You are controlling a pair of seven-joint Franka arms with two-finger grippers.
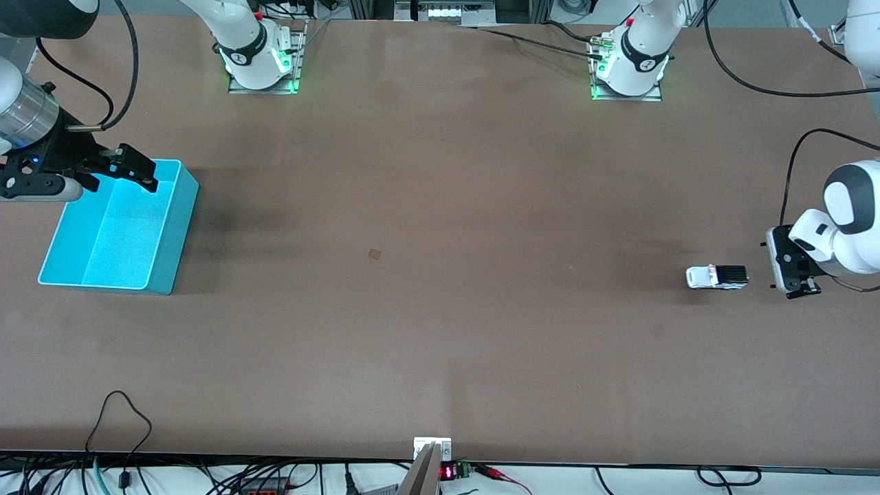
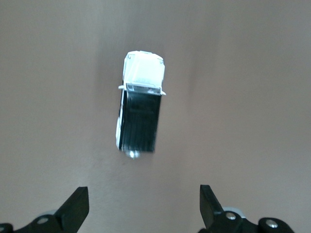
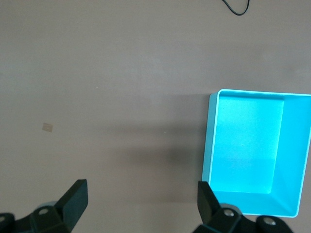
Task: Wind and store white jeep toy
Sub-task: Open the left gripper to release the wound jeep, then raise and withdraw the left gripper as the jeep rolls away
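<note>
wide brown surface (image 1: 440, 289), robot bases along the top edge, cables trailing off the near edge. i'm looking at the white jeep toy (image 1: 717, 277) sitting on its wheels toward the left arm's end of the surface, its white bonnet pointing toward the middle and the black rear roof toward the left end effector (image 1: 797, 275). that end effector is moving above the surface near the jeep's rear, fingers spread wide and holding nothing; from the left wrist view the jeep (image 2: 140, 108) lies apart from both fingertips (image 2: 77, 204), with bare surface between. to me that placement reads as a pull-back setup: the tool lines up with the car's tail so it can close on the body and drag it along its own axis, though i can't say from here whether the spring is wound.

the turquoise bin (image 1: 62, 230) stands well apart, at the right arm's end, empty inside. the right end effector (image 1: 130, 170) hangs over its rim nearest the bases, fingers spread and empty, and the right wrist view shows the bin's open interior (image 3: 248, 145). i judge this arm is waiting there to catch or guide the car in. storing is not yet done.
</note>
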